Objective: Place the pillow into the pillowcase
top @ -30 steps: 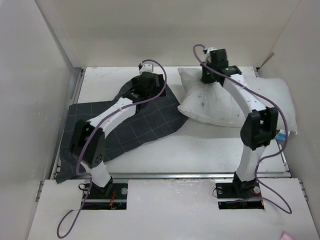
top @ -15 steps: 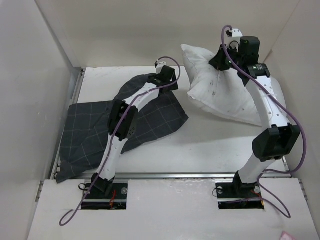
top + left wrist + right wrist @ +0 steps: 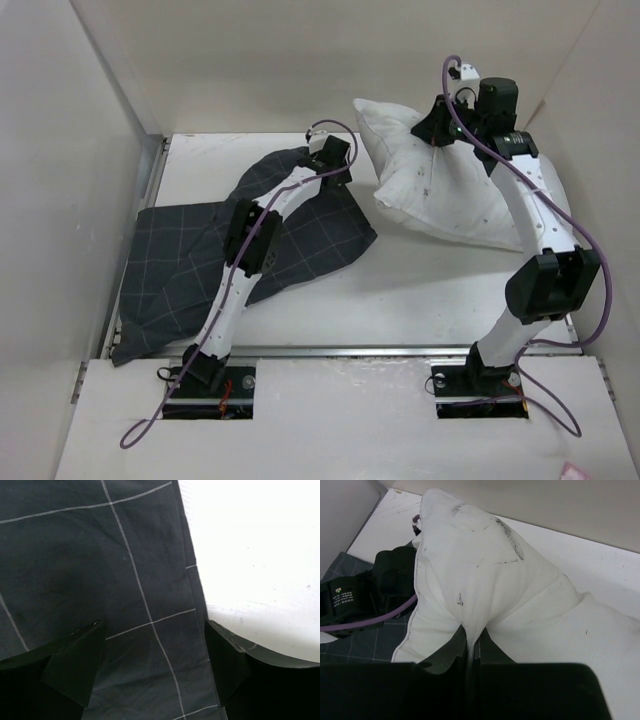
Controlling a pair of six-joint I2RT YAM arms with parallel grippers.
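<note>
The right gripper [image 3: 470, 646] pinches a fold of the pillow [image 3: 485, 575], whose corner rises just ahead of it. The left gripper [image 3: 155, 670] hovers with jaws apart over the pillowcase [image 3: 70, 565] edge. I'd say it should catch only the top layer there, so the mouth opens.

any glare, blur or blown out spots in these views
left wrist: table blown out to white, pillowcase grid sharp, fingers dark; right wrist: pillow evenly lit, creases clear, right gripper nearly black; top external: soft even light, faint shadows, no glare
</note>
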